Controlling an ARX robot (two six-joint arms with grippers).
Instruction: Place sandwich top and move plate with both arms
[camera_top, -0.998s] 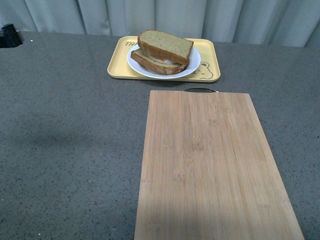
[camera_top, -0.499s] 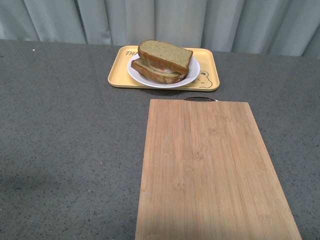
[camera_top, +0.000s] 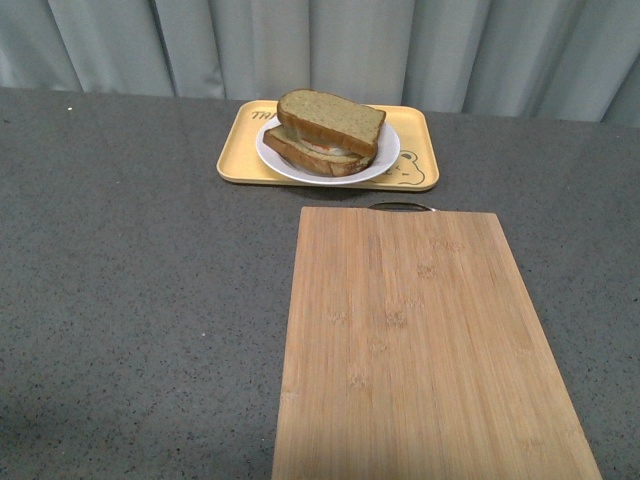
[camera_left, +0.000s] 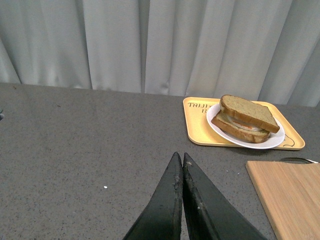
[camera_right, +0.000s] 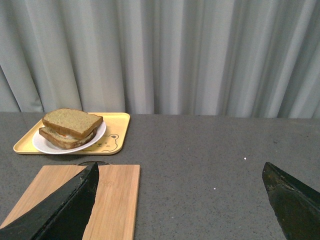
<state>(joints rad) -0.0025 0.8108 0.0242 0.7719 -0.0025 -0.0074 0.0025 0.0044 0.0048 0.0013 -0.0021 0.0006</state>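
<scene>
Judging progress from the present layout, I assess both parts of the task as apparently complete. The sandwich top (camera_top: 332, 117) lies on the lower slice, slightly skewed, so that the stack is closed; a pale and orange filling shows at the seam. The plate (camera_top: 385, 160) carrying the stack sits inside the yellow tray (camera_top: 415, 135) at the far side of the table (camera_top: 130, 280). The wooden cutting board (camera_top: 420, 340), nearer to me, is bare, and its metal handle end points toward the tray.

Neither of my arms appears in the front view. In the left wrist view, my left gripper (camera_left: 180, 192) has its fingers pressed together, tips touching, with nothing between them. It hangs over open table, well apart from the tray. In the right wrist view, my right gripper (camera_right: 180, 192) is spread wide, one finger over the corner of the board and the other far across the frame; it holds nothing.

Remaining work, in my judgement:
1. None that I can identify, if the tray is the intended destination for the plate.
2. If the plate must go elsewhere, both grippers must return to its rim, since neither is near it now.

The pictures do not confirm which destination applies.
</scene>
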